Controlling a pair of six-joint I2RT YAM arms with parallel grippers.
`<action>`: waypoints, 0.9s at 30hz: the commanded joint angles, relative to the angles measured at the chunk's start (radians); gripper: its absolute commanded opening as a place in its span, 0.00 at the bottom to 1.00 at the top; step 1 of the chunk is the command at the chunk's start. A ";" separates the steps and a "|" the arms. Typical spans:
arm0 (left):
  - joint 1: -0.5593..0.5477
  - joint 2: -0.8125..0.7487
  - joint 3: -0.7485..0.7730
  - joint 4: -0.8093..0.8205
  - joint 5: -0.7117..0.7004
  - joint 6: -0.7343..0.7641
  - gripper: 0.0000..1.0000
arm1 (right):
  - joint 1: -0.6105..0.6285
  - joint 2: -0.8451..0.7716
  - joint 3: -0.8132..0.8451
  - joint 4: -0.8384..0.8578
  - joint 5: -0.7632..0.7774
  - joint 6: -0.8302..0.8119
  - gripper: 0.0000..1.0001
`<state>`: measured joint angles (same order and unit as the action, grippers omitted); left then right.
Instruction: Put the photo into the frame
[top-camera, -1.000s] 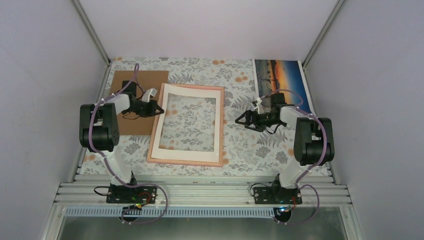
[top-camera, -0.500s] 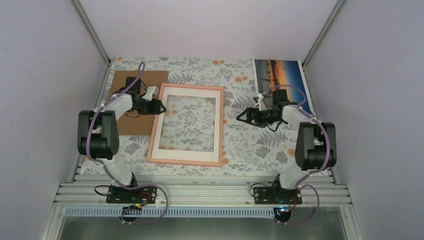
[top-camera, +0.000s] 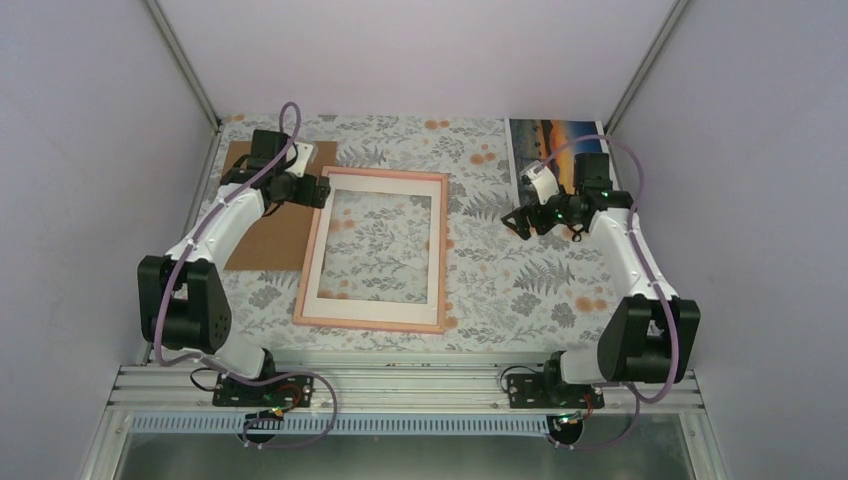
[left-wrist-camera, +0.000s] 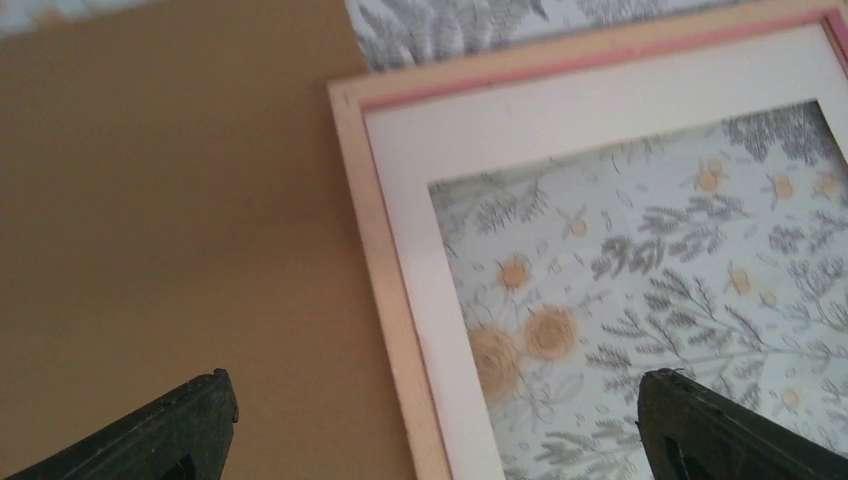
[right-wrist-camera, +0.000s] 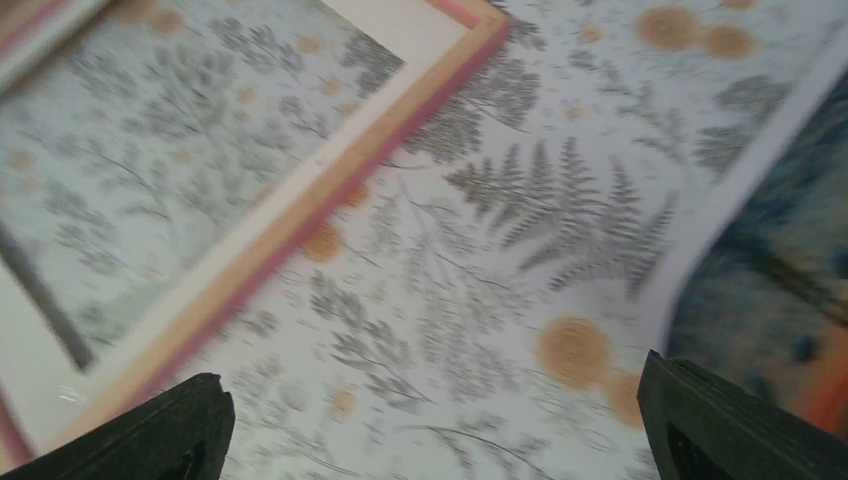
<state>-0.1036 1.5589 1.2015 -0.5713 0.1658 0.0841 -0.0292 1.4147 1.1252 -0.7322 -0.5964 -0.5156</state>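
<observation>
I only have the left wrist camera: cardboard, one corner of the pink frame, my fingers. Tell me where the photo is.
Observer: The photo lies at the far right corner of the tablecloth, well apart from the frame.
Operator: Report the right gripper.
Observer: The right gripper hovers open over bare tablecloth between frame and photo, holding nothing.
Operator: Describe the rest of the frame.
Observer: A white mat sits inside it on all four sides; only tablecloth shows through the window.
</observation>
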 joint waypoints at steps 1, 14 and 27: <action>-0.020 -0.066 0.076 0.033 -0.138 0.070 1.00 | -0.026 -0.060 -0.016 0.005 0.205 -0.267 1.00; -0.020 -0.056 0.192 0.022 -0.014 0.066 1.00 | -0.032 0.065 -0.208 0.438 0.522 -0.574 1.00; -0.014 -0.114 0.179 0.010 0.096 0.138 1.00 | -0.028 0.423 -0.139 0.748 0.611 -0.719 0.68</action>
<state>-0.1196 1.4952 1.3602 -0.5587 0.1829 0.1822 -0.0540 1.7584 0.9276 -0.0711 -0.0368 -1.1839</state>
